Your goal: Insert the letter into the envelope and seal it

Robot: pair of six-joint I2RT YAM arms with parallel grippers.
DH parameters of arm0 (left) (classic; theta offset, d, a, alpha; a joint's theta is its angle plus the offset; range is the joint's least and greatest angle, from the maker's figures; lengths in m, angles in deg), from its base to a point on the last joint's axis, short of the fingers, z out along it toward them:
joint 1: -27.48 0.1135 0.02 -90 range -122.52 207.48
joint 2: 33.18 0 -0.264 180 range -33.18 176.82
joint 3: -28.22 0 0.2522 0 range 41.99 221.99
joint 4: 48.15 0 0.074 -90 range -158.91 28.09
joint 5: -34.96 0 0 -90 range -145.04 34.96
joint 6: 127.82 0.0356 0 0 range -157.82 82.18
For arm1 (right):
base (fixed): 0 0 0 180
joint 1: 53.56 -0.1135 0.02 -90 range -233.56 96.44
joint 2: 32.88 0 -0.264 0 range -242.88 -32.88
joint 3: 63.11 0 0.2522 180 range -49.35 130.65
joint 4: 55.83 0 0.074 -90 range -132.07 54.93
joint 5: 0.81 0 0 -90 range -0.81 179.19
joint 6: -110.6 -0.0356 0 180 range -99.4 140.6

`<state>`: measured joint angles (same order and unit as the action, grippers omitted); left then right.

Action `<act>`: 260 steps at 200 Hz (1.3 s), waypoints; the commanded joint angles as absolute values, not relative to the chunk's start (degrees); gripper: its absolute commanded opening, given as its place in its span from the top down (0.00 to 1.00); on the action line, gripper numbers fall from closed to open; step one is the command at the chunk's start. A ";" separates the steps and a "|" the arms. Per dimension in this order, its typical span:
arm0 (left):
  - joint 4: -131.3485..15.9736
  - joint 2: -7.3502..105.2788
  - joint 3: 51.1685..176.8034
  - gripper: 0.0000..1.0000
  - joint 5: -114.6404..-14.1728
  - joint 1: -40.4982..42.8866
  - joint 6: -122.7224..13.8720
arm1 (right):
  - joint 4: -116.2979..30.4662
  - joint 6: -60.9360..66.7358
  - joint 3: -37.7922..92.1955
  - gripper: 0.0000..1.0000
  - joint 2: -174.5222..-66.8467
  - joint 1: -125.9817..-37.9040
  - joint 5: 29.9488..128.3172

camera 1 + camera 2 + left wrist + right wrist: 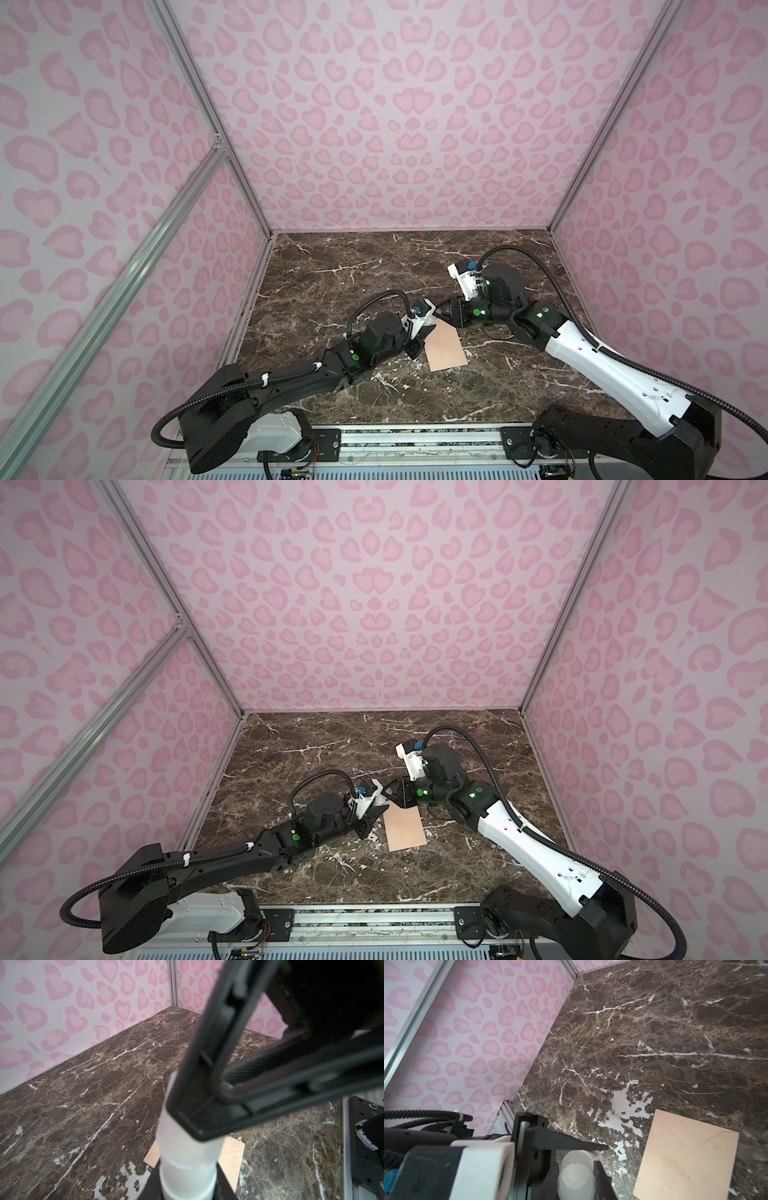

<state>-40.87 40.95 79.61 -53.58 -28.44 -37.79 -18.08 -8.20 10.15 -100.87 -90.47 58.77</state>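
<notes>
The dark marble bench point(332, 266) is the largest thing here, and it looks polished and slick. Near its middle the peach envelope point(444, 347) lies flat, just in front of the two tools, and neither tool touches it. In the right wrist view its flap seems folded down, with only a diagonal seam showing. We judge it to be thin, light paper that will bend easily and slide on the stone. It would be best pinned with one tool while the other lifts the flap by its point or by a free edge.

The left tool point(187, 1176) is clenched around the lower body of a white glue-stick tube point(187, 1155). The right tool point(444, 311) reaches in from the opposite side and grasps the same tube at its far end, above the bench and next to the envelope's far corner. The tube looks rigid, smooth and round, so we expect it to twist or slip unless the grip is firm. The body and the cap end seem the sensible places to hold it.

We see no letter in any view. It may be inside the envelope, but we cannot tell.
</notes>
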 commanded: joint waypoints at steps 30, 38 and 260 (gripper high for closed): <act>-37.76 40.06 81.26 0.96 -55.65 -29.21 -36.50 | -17.28 -6.99 11.65 0.78 -101.95 -92.45 59.45; -37.69 39.78 81.26 0.96 -55.65 -29.21 -36.63 | -17.34 -7.01 11.69 0.78 -101.96 -92.71 59.61; -34.30 33.17 80.98 0.96 -57.27 -29.08 -37.52 | -17.02 -5.73 11.53 0.80 -104.68 -99.72 70.29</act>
